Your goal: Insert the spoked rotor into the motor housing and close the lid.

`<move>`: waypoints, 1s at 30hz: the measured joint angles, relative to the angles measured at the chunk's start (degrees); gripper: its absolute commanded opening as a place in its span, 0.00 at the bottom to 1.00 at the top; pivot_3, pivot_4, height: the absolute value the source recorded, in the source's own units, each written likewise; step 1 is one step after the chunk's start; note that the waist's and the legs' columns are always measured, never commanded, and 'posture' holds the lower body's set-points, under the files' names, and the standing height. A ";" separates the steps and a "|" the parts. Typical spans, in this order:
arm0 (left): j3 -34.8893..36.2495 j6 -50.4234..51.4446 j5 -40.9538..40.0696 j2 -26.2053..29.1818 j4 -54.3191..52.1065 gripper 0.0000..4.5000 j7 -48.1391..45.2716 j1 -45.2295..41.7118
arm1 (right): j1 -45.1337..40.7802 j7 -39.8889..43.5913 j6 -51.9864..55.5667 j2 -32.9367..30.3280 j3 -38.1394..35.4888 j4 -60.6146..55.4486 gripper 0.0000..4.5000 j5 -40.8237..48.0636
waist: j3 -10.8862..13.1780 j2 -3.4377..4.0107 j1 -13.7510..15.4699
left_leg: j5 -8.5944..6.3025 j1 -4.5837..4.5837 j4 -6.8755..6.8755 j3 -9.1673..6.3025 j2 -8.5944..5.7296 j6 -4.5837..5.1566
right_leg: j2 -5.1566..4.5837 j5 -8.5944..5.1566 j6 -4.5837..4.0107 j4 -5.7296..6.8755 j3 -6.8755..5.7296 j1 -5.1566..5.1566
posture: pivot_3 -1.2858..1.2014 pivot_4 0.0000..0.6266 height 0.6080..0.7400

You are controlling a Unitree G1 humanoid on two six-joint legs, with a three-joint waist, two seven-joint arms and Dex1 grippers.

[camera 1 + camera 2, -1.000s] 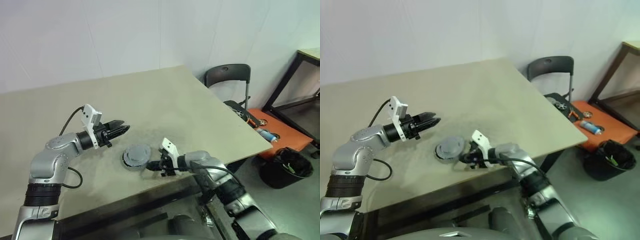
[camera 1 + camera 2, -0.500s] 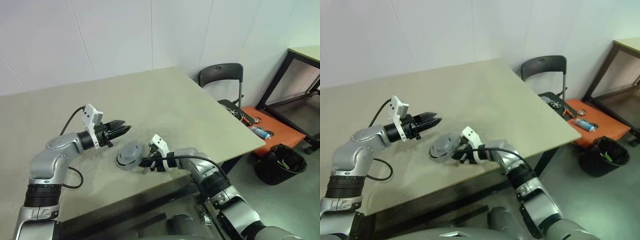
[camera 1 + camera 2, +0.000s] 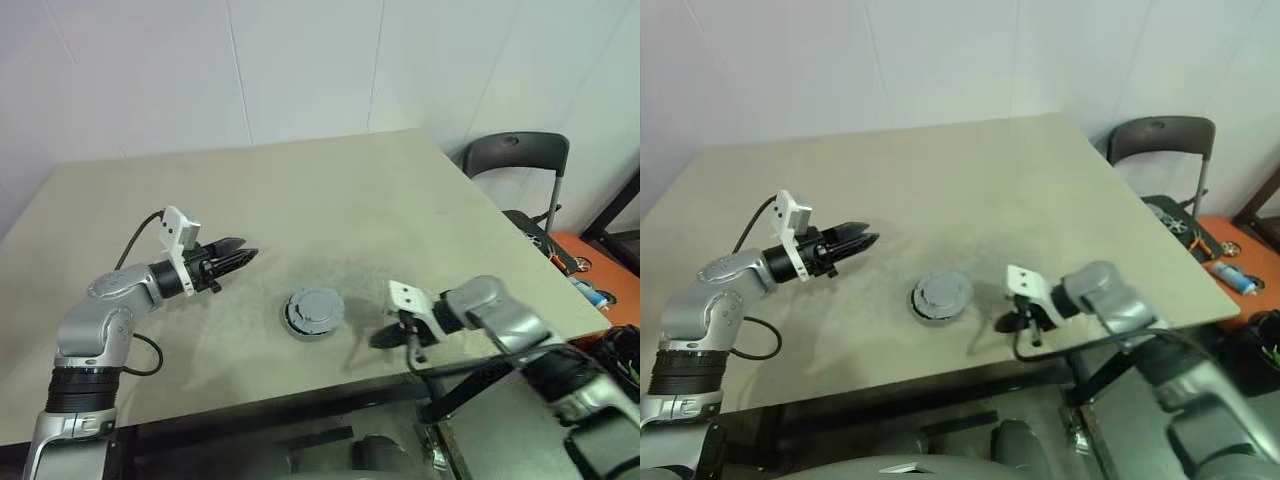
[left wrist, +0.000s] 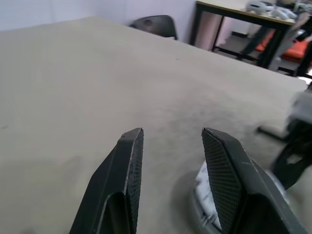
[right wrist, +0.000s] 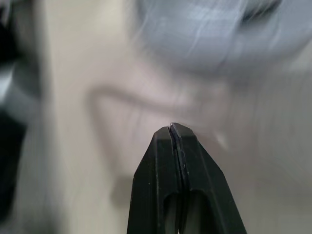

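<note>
The lid (image 3: 316,304), a flat grey disc, lies level on top of the motor housing (image 3: 297,323), of which a darker rim shows beneath; the stack sits mid-table toward the front edge. The spoked rotor is hidden. My left gripper (image 3: 247,254) hovers a hand's width to the left of the stack, pointing right, past the back of it, open with nothing between its fingers (image 4: 222,170). The stack's edge (image 4: 204,191) shows just beyond them. My right gripper (image 3: 384,340) is to the right of the stack, apart from it, pointing down and leftward. Its fingers (image 5: 168,146) are shut on nothing.
The table (image 3: 330,200) ends close in front of my right gripper. A black chair (image 3: 515,160) stands past the table's right edge, with an orange surface holding small items (image 3: 585,272) and a dark bin (image 3: 625,352) on the floor beyond.
My right gripper has drawn away to the right from the stack's edge. The lid, tilted half a second ago, now lies flat. The left arm has shifted together with the camera.
</note>
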 measured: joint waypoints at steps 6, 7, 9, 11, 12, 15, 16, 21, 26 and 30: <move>-0.08 -0.87 0.52 -0.44 0.54 0.45 0.11 0.04 | 1.49 -1.61 -8.14 -2.75 -3.31 -0.09 0.00 -2.06 | -0.23 -0.40 -0.08 | -0.13 -1.02 0.07 -0.02 -0.04 -0.31 | -0.15 0.08 -0.09 0.04 0.01 -1.19 | 0.52 0.00 1.00; -0.06 -0.96 0.59 -0.47 0.55 0.45 0.11 0.18 | 0.60 -4.14 -8.40 -0.64 -5.55 1.90 0.00 -1.88 | -0.22 -0.41 -0.27 | -0.13 -1.06 0.06 0.08 -0.03 -0.31 | -0.14 0.10 -0.12 0.13 0.10 -1.32 | 0.52 0.00 1.00; -0.14 -1.03 0.65 -0.76 0.54 0.45 0.13 0.17 | -1.56 -7.68 -10.45 2.31 -8.72 3.19 0.00 -1.60 | -0.20 -0.37 -0.41 | -0.12 -1.09 0.03 0.13 0.02 -0.33 | -0.07 0.13 -0.17 0.21 0.15 -1.46 | 0.52 0.00 1.00; -0.13 -1.01 0.63 -0.86 0.53 0.45 0.21 0.17 | -3.60 -8.91 -12.00 2.79 -11.26 2.89 0.00 -1.15 | -0.20 -0.36 -0.20 | -0.12 -1.11 0.00 0.12 0.10 -0.34 | 0.04 0.16 -0.24 0.20 0.11 -1.48 | 0.52 0.00 1.00; -0.06 -0.96 0.59 -0.83 0.52 0.45 0.21 0.18 | -3.66 -8.63 -11.53 2.28 -12.75 1.45 0.00 -0.25 | -0.20 -0.36 0.04 | -0.15 -1.15 0.00 0.11 0.11 -0.28 | 0.06 0.16 -0.25 0.18 0.02 -1.47 | 0.52 0.00 1.00; 0.51 -0.89 0.57 -0.73 0.53 0.45 0.18 0.21 | -2.53 -7.42 -9.74 1.34 -13.73 -2.74 0.00 1.46 | -0.21 -0.38 0.09 | -0.25 -1.18 0.01 0.11 0.12 -0.09 | 0.04 0.17 -0.25 0.14 -0.03 -1.45 | 0.52 0.00 1.00; 0.53 -0.89 0.55 -0.74 0.53 0.45 0.17 0.21 | -1.89 -7.34 -9.17 1.58 -13.72 -3.38 0.00 1.97 | -0.21 -0.38 -0.02 | -0.25 -1.16 0.01 0.11 0.11 -0.09 | 0.02 0.17 -0.25 0.15 0.02 -1.45 | 0.52 0.00 1.00; 0.41 -0.44 0.50 -0.96 0.53 0.45 0.28 -0.65 | -1.09 -14.98 -14.14 9.89 -13.39 -2.47 0.00 -1.01 | -0.20 -0.37 -0.66 | -0.22 -1.07 0.04 0.19 0.21 -0.15 | 0.19 0.29 -0.39 0.22 0.16 -1.46 | 0.52 0.00 1.00; 0.47 -0.23 0.42 -0.63 0.53 0.45 0.19 -1.72 | -2.21 -22.79 -19.88 14.18 -13.13 0.08 0.08 -6.11 | -0.21 -0.37 -0.26 | -0.12 -1.07 0.04 0.22 0.22 -0.31 | 0.24 0.34 -0.49 0.26 0.08 -1.45 | 0.52 0.00 1.00; 0.48 0.54 0.40 -0.32 0.53 0.45 0.19 -1.83 | -1.67 -18.80 -17.26 15.51 -12.71 0.30 0.35 -2.90 | -0.21 -0.37 -0.31 | -0.12 -1.08 0.03 0.21 0.22 -0.31 | 0.23 0.35 -0.50 0.24 0.09 -1.45 | 0.52 0.00 1.00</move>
